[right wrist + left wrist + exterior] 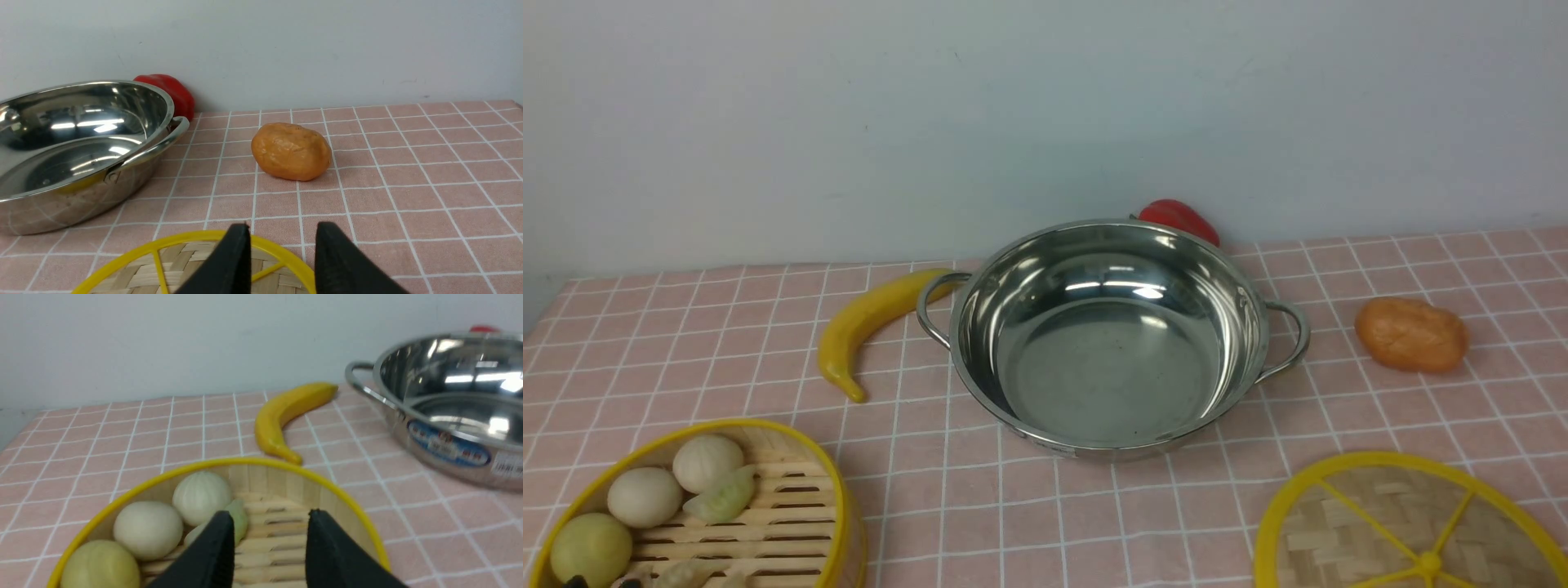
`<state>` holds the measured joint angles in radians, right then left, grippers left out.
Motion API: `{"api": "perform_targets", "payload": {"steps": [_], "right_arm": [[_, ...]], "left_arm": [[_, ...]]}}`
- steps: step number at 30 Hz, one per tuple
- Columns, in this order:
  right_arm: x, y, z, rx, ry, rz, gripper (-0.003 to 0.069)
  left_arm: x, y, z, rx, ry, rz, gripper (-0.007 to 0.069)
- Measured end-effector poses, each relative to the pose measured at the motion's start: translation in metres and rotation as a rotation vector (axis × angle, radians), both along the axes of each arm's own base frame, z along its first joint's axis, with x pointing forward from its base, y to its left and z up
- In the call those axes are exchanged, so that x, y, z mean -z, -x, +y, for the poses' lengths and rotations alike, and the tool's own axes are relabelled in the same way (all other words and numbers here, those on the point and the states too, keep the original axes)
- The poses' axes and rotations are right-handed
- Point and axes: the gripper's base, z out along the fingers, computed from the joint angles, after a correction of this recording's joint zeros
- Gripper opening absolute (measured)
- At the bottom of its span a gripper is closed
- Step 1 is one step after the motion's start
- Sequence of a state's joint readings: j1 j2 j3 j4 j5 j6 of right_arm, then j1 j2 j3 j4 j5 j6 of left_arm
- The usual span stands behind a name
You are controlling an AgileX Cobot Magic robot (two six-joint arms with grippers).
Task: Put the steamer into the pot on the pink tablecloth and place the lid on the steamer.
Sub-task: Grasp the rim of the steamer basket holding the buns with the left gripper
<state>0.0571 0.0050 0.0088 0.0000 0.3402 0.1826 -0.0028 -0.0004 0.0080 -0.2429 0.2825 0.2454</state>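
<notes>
The stainless-steel pot [1107, 367] stands mid-frame in the front view on the pink tablecloth [686, 327]. The steamer [792, 510], holding buns, sits in the lower left corner and the lid [1339, 531] in the lower right. The left gripper [269, 516] hangs over the steamer with its jaws apart, gripping nothing. The right gripper [282, 228] hangs likewise over the lid.

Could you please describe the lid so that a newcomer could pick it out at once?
Find the steel pot midway on the pink tablecloth. The lid lies nearer the robot, to its right. Unlike the deep steamer of buns at left, it is a flat woven disc with yellow spokes.
</notes>
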Motion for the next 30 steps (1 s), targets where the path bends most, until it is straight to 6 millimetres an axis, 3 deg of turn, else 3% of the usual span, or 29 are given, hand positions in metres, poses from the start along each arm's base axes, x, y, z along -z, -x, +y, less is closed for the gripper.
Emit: {"api": "perform_targets", "payload": {"steps": [10,15,17,23,28,30], "right_arm": [[0.0,0.0,0.0,0.0,0.0,0.0,0.0243],[0.0,0.0,0.0,0.0,0.0,0.0,0.0243],[0.0,0.0,0.0,0.0,0.0,0.0,0.0243],[0.0,0.0,0.0,0.0,0.0,0.0,0.0243],[0.0,0.0,0.0,0.0,0.0,0.0,0.0243],[0.0,0.0,0.0,0.0,0.0,0.0,0.0243]], "left_arm": [[-0.022,-0.002,0.005,-0.076,0.366,-0.229,0.0243],[-0.027,-0.001,0.003,-0.071,0.48,-0.224,0.0243],[-0.038,0.0,0.0,-0.037,0.475,-0.199,0.0243],[-0.099,-0.004,-0.017,0.149,0.212,0.065,0.0243],[-0.118,-0.02,-0.021,0.264,-0.015,0.378,0.0243],[-0.117,-0.035,-0.018,0.35,-0.183,0.632,0.0243]]}}
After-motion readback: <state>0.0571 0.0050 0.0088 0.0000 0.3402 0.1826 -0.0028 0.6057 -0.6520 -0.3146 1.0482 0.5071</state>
